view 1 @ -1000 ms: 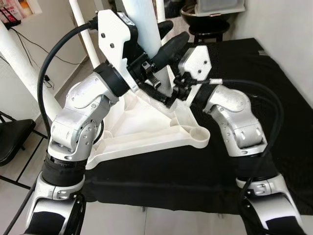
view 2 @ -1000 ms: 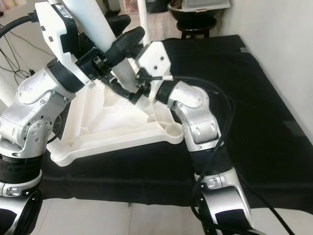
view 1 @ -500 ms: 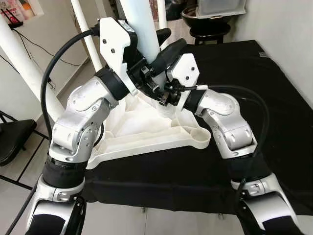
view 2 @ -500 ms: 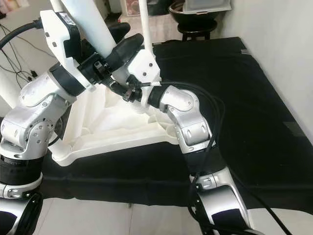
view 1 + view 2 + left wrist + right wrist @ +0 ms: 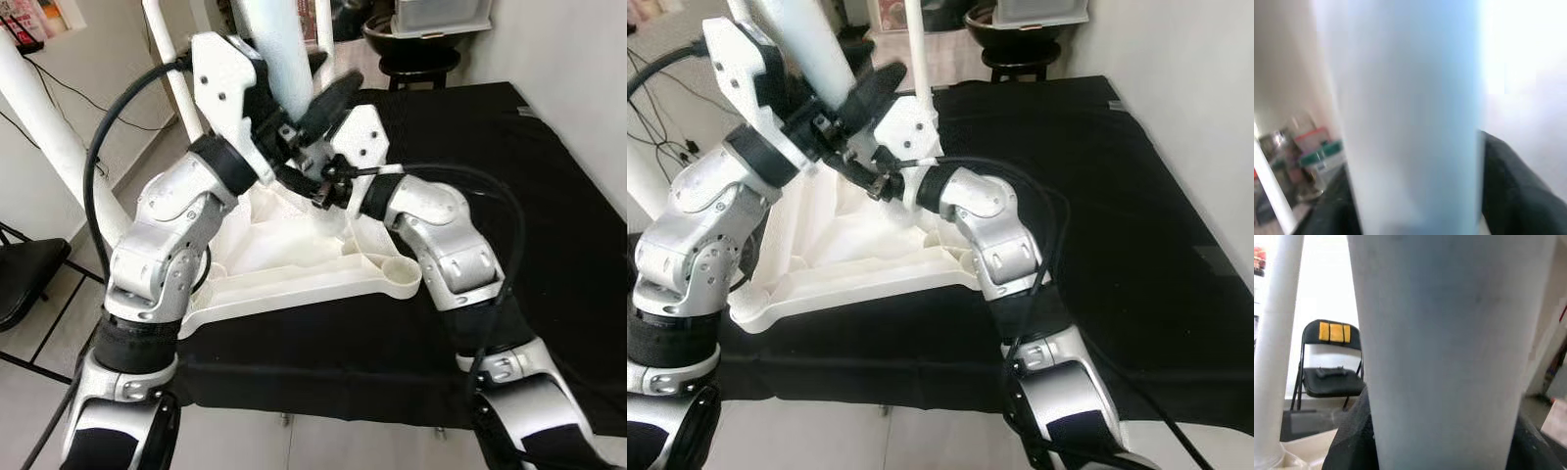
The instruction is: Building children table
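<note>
Both hands clasped one white table leg (image 5: 284, 49) in the air above the overturned white tabletop (image 5: 294, 264), left hand (image 5: 318, 93) higher, right hand (image 5: 884, 181) lower, atop the black-covered desk (image 5: 549, 196).

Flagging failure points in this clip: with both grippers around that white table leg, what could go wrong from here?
1. The left gripper and right gripper crowd the same white leg close together; their fingers could collide or jam.
2. The upturned tabletop reaches the edge of the black cloth; a sideways push from the leg might slide it off.
3. Two other legs already stand fitted; tilting the tabletop could strain them.
</note>
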Available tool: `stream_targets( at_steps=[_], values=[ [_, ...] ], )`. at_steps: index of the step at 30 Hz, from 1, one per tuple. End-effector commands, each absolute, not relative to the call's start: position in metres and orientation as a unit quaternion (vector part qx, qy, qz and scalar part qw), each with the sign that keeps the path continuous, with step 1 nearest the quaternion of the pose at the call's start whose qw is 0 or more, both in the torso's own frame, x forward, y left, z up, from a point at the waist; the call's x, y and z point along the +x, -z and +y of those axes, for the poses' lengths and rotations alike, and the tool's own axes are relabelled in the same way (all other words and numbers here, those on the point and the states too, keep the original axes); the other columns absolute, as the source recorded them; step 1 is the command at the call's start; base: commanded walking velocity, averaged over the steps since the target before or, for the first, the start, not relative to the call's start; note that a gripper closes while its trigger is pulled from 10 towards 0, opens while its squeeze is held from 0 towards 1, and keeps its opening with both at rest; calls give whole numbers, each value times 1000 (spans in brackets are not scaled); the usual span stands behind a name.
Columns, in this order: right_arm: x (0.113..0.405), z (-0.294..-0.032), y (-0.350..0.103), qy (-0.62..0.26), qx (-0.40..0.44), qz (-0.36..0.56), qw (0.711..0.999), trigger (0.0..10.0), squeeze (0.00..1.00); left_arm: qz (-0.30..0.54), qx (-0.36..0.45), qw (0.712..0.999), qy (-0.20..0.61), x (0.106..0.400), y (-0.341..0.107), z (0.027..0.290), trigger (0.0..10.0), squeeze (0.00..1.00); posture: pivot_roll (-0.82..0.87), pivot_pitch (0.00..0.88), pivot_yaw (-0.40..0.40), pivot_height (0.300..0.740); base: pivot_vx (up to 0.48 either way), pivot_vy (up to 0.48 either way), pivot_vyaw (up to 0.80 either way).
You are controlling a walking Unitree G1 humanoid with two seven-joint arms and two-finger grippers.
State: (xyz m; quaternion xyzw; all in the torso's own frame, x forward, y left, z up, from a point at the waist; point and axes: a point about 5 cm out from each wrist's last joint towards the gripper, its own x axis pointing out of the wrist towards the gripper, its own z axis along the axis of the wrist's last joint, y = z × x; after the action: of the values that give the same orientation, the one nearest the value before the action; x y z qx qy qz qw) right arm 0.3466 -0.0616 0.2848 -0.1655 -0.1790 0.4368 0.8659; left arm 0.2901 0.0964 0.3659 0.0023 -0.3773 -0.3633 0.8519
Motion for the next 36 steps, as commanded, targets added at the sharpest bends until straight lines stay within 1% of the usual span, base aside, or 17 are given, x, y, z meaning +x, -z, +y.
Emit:
stream_targets(
  at_steps=[1,3,7,9,10,12,14,17,20,23,24,26,29,31,34,35,36],
  values=[
    [349,-58,-290,-428,-170,-186,868,0,0,-398,-18,851,343,288,-374,107,10000,1000,-97,64,98,740,0,0,0],
    [356,-67,-295,-395,-168,-190,883,0,0,-406,-20,856,320,290,-379,118,10000,1000,-97,66,98,740,0,0,0],
    [365,-81,-303,-343,-162,-199,904,0,0,-412,-12,865,288,291,-381,129,10000,1000,-94,65,97,740,0,0,0],
    [367,-83,-304,-333,-160,-202,907,0,0,-413,-12,866,281,292,-381,130,10000,1000,-94,64,97,740,0,0,0],
    [371,-92,-310,-305,-156,-209,916,0,0,-417,-9,872,256,293,-381,136,10000,1000,-95,63,98,740,0,0,0],
    [374,-97,-313,-287,-155,-213,921,0,0,-420,-7,876,238,294,-382,140,10000,1000,-95,63,98,740,0,0,0],
    [375,-98,-314,-281,-155,-214,923,0,0,-420,-7,877,232,294,-382,141,10000,1000,-95,63,98,740,0,0,0],
    [384,-119,-320,-207,-152,-220,941,0,0,-433,8,887,160,295,-384,157,10000,1000,-97,55,97,740,0,0,0],
    [386,-125,-321,-182,-150,-220,947,0,0,-434,12,889,145,295,-383,161,10000,1000,-96,52,96,740,0,0,0],
    [393,-141,-323,-121,-141,-217,958,0,0,-426,4,896,125,294,-374,167,10000,1000,-97,45,94,740,0,0,0],
    [393,-141,-323,-121,-141,-217,958,0,0,-426,4,896,125,294,-374,167,10000,1000,-97,45,94,740,0,0,0],
    [395,-150,-324,-85,-136,-217,963,0,0,-418,-4,902,112,294,-366,170,10000,1000,-95,42,92,740,0,0,0],
    [397,-154,-324,-71,-132,-218,964,0,0,-405,-13,907,110,293,-356,170,10000,1000,-91,37,90,740,0,0,0],
    [397,-155,-323,-72,-124,-221,965,10000,0,-388,-17,915,113,292,-346,168,10000,1000,-93,37,90,740,0,0,0],
    [395,-155,-322,-78,-120,-228,963,10000,0,-355,-15,928,115,290,-327,167,10000,1000,-93,39,88,740,0,0,0],
    [394,-155,-321,-81,-118,-233,962,10000,0,-342,-11,933,111,289,-318,168,10000,0,-91,42,90,740,0,0,0],
    [394,-155,-321,-81,-118,-233,962,10000,0,-342,-11,933,111,289,-318,168,10000,0,-91,42,90,740,0,0,0]
  ],
)
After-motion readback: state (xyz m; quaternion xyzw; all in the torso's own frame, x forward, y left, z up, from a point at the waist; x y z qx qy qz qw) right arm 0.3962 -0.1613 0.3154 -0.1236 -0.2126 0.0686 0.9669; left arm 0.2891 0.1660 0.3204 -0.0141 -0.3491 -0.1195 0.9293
